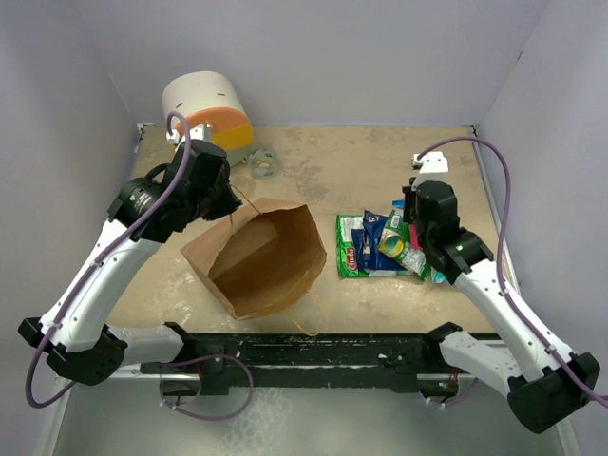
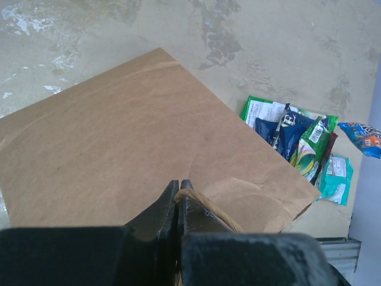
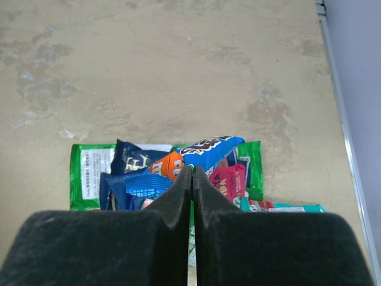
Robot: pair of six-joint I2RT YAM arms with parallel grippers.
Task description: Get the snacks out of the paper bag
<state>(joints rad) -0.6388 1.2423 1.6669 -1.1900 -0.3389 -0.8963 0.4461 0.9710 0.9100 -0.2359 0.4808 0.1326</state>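
Right gripper (image 3: 191, 173) pinches the blue packet (image 3: 209, 148) by 1 edge; a slip could drop it beside the snack pile (image 3: 86, 173) beneath.

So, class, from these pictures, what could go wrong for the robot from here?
The right gripper pinches just the edge of a blue packet over the snack pile; it could slip and land away from the others. The left gripper grips only a thin handle of the paper bag, so a pull might tear it or drag it.
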